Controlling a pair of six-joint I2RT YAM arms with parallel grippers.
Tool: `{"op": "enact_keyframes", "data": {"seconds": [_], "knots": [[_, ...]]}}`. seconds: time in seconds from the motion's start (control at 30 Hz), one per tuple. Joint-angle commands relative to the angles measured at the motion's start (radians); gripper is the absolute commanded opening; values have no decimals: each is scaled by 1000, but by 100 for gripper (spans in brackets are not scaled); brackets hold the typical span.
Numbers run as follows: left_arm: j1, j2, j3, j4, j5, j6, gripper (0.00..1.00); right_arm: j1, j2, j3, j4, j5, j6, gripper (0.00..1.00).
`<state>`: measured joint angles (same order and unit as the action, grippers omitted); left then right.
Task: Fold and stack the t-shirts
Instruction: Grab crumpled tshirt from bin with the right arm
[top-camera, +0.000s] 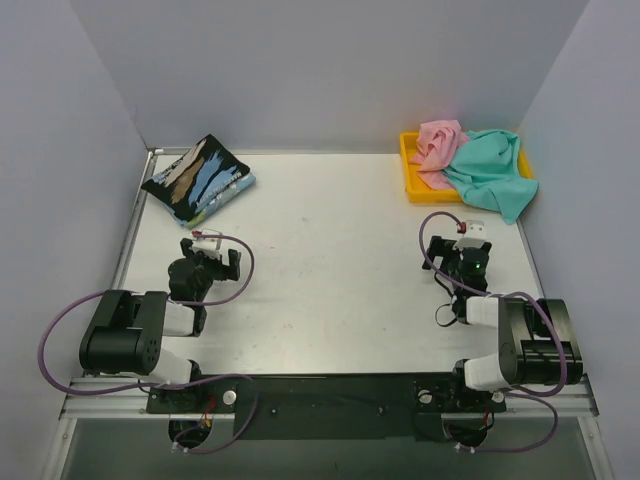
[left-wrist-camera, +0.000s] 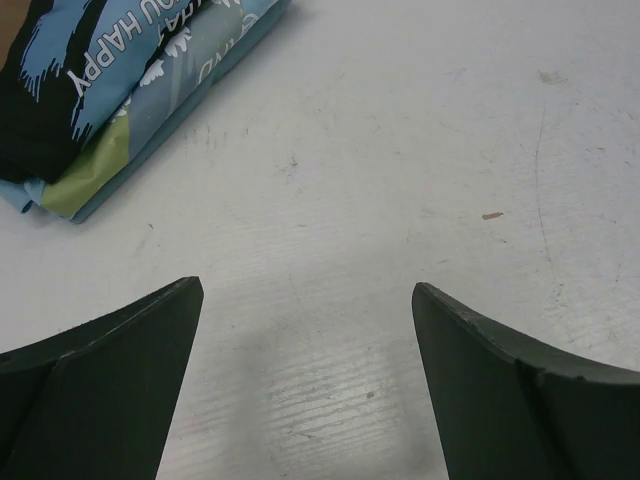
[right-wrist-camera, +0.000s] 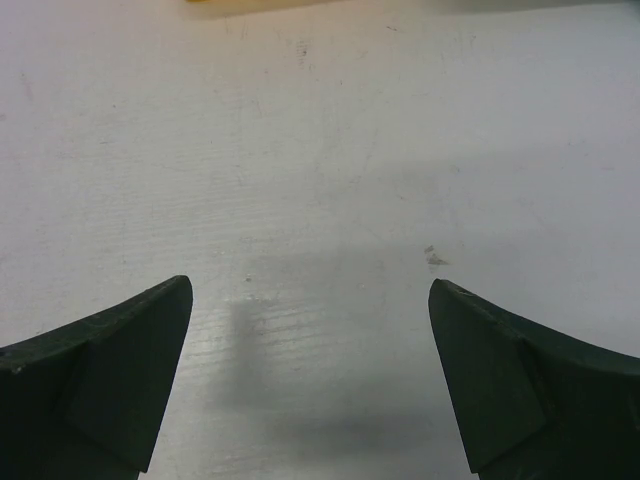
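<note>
The black streaked t-shirt (top-camera: 198, 178) lies folded at the far left of the table; its corner shows in the left wrist view (left-wrist-camera: 90, 90). The pink t-shirt (top-camera: 438, 142) and the teal-green t-shirt (top-camera: 491, 171) lie crumpled in the yellow tray (top-camera: 411, 172) at the far right, the teal one spilling over its edge. My left gripper (top-camera: 213, 258) is open and empty, near and right of the folded shirt; it shows in the left wrist view (left-wrist-camera: 305, 290). My right gripper (top-camera: 463, 252) is open and empty, just near of the tray; it shows in the right wrist view (right-wrist-camera: 310, 285).
The white table (top-camera: 330, 260) is walled by grey panels at left, back and right. Purple cables loop beside both arms. A sliver of the tray shows at the top of the right wrist view (right-wrist-camera: 230, 3).
</note>
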<state>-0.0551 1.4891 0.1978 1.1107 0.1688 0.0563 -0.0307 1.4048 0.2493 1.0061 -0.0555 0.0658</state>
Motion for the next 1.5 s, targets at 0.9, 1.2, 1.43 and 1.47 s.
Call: {"op": "enact_keyframes", "data": {"seconds": [0.9,1.2,1.43,1.47], "knots": [[-109,-101,749,-1055,179,5,97,-146,1034,2120,-1474,11,180,78],[-109,-44,813,-1088,163,45,97,-140,1071,2069,-1476,37,158,18],[-109,-38,838,-1082,215,60,97,-149,921,2062,-1448,46,148,0],[-109,-42,838,-1080,221,66,97,-147,903,2061,-1439,52,141,0]]}}
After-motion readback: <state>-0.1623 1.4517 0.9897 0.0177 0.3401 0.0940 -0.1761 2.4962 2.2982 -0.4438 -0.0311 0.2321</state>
